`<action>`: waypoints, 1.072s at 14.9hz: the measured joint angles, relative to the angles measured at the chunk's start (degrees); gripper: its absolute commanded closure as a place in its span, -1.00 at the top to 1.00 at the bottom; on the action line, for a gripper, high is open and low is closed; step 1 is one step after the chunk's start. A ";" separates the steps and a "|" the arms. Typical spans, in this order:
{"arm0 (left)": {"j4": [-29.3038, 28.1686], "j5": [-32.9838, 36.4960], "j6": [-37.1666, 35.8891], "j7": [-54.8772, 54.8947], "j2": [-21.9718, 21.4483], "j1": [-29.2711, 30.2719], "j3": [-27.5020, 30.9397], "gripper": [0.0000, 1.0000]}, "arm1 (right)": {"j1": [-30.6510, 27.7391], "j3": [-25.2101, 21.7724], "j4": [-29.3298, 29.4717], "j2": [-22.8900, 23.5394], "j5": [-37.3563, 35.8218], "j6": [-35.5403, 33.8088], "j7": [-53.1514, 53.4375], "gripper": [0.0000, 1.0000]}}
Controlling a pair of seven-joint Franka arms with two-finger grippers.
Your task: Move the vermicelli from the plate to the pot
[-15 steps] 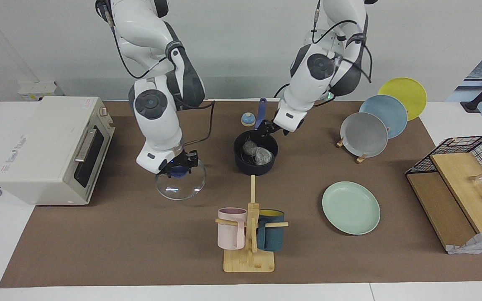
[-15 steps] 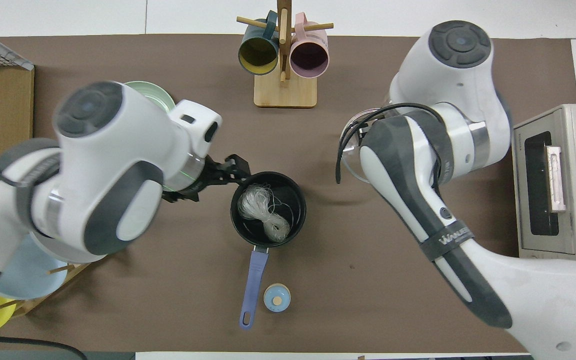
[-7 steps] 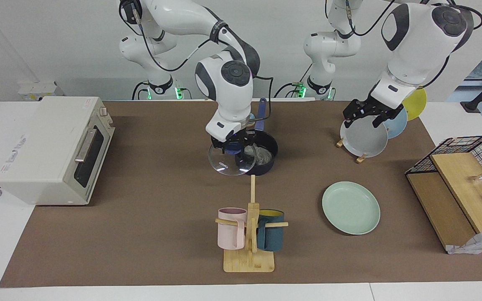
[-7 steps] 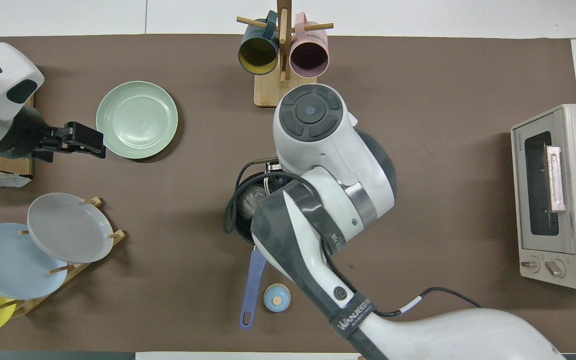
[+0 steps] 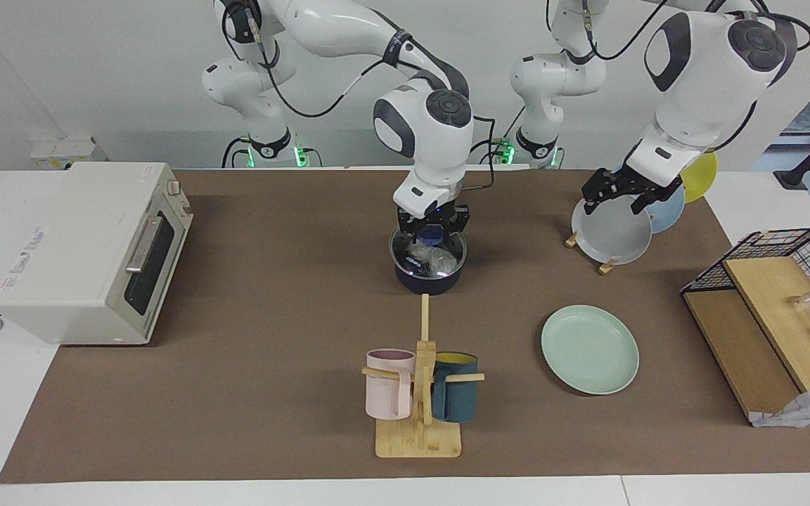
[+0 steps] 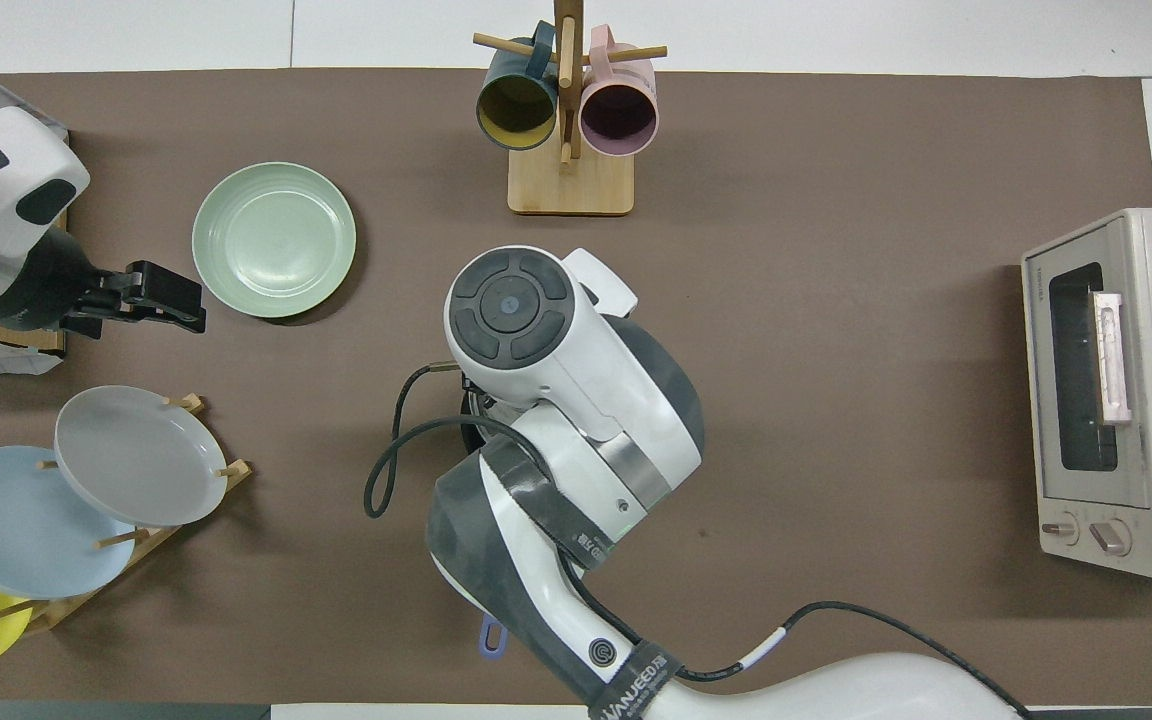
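The vermicelli (image 5: 430,258) lies in the dark navy pot (image 5: 427,280) at the middle of the table and shows through a glass lid (image 5: 405,254) held just above the pot's rim. My right gripper (image 5: 433,230) is over the pot, shut on the lid's blue knob. In the overhead view the right arm hides the pot; only the tip of its blue handle (image 6: 489,637) shows. The mint-green plate (image 5: 590,348) is bare and lies farther from the robots, toward the left arm's end; it also shows in the overhead view (image 6: 274,240). My left gripper (image 5: 616,191) is open, empty and raised over the plate rack.
A rack holds grey (image 5: 612,228), light blue and yellow plates. A wooden mug stand (image 5: 419,393) holds a pink and a teal mug. A toaster oven (image 5: 88,249) stands at the right arm's end. A wire basket with wooden boards (image 5: 770,302) and a wrinkled bag (image 5: 799,411) are at the left arm's end.
My right gripper has carried the glass lid from the table near the oven over to the pot and still holds it just above the rim. My left gripper has drawn away from the pot to the plate rack.
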 measured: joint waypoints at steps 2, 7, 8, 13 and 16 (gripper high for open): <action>0.00 0.82 0.00 0.00 -0.36 0.02 -0.01 1.00 | 0.06 -0.04 -0.23 0.42 0.00 0.35 0.06 -0.10; 1.81 4.94 0.04 0.00 -1.11 0.00 0.06 1.00 | 0.25 -0.03 -0.99 0.54 0.00 1.15 1.93 -0.10; 2.30 5.01 0.13 0.00 -1.16 0.01 0.33 1.00 | 0.30 -0.02 -1.02 0.54 0.00 1.16 2.00 -0.10; 0.36 5.05 1.46 -0.04 -2.47 0.07 0.80 1.00 | 0.98 -0.01 -1.20 0.54 0.00 1.34 3.04 -0.09; -2.28 5.05 1.48 -0.04 -4.45 0.07 0.78 1.00 | 1.05 -0.01 -1.58 0.42 0.00 1.94 3.41 -0.09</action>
